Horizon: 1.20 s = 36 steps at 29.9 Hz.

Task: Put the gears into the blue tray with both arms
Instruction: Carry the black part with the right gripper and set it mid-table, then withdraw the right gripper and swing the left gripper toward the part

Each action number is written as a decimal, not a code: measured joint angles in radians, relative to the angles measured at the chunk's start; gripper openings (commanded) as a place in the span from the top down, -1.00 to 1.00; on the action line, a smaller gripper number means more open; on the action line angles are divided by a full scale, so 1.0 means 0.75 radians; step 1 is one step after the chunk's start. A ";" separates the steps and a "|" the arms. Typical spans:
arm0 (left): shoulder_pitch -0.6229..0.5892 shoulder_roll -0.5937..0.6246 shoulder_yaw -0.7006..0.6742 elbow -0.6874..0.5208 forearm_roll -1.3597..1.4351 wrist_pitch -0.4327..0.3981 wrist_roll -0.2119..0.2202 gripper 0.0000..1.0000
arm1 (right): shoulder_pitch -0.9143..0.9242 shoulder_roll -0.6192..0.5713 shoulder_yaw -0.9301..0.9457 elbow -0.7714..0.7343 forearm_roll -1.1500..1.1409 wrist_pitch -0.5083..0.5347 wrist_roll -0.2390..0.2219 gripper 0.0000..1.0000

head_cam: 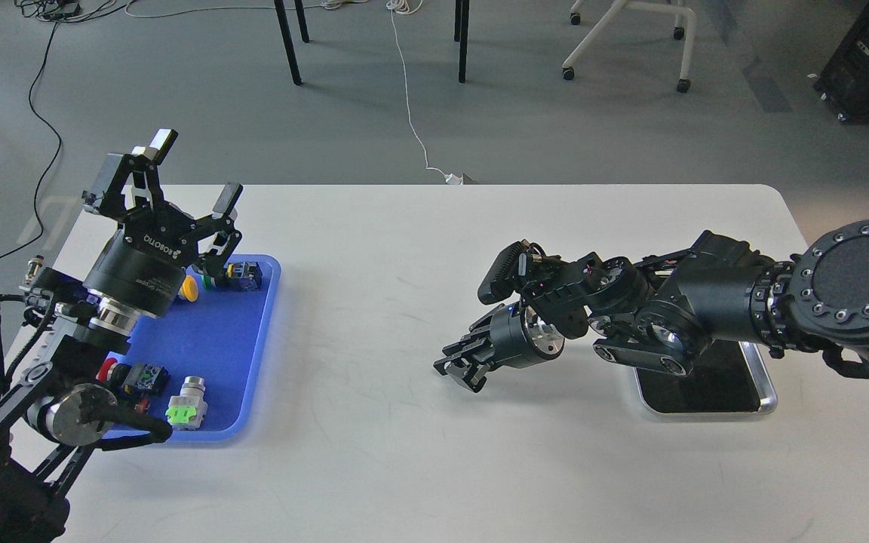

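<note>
The blue tray point(212, 343) lies at the left of the white table and holds several push-button switches. My left gripper point(193, 172) hangs open above the tray's far left corner, fingers spread wide with nothing between them. My right gripper point(459, 369) points left and down just over the bare table middle, well to the right of the blue tray. Its dark fingers sit close together and I cannot tell them apart. The gears do not show in this view; anything held at the right fingertips is hidden.
A silver-rimmed black metal tray point(713, 392) lies at the right, partly under my right arm. On the blue tray are a yellow-capped switch point(188, 288), a black and green one point(242, 275), a red-capped one point(133, 375) and a silver one lit green point(187, 411).
</note>
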 measured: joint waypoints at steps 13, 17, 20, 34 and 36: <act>0.001 0.000 0.000 0.000 0.000 -0.002 0.000 -0.96 | 0.024 -0.014 0.019 0.003 0.065 0.000 0.000 -0.89; 0.001 0.002 0.000 0.000 0.001 -0.002 0.000 -0.96 | 0.047 -0.105 0.105 0.024 0.203 0.001 0.000 -0.91; -0.001 0.002 0.000 0.000 0.001 -0.003 0.000 -0.96 | 0.040 -0.201 0.216 0.069 0.339 0.007 0.000 -0.91; -0.004 0.007 0.017 0.000 0.084 -0.015 -0.013 -0.96 | -0.634 -0.526 1.283 0.157 0.906 0.039 0.000 -0.93; -0.008 0.006 0.021 0.000 0.105 -0.015 -0.015 -0.96 | -0.732 -0.539 1.437 0.157 0.956 0.084 0.000 -0.93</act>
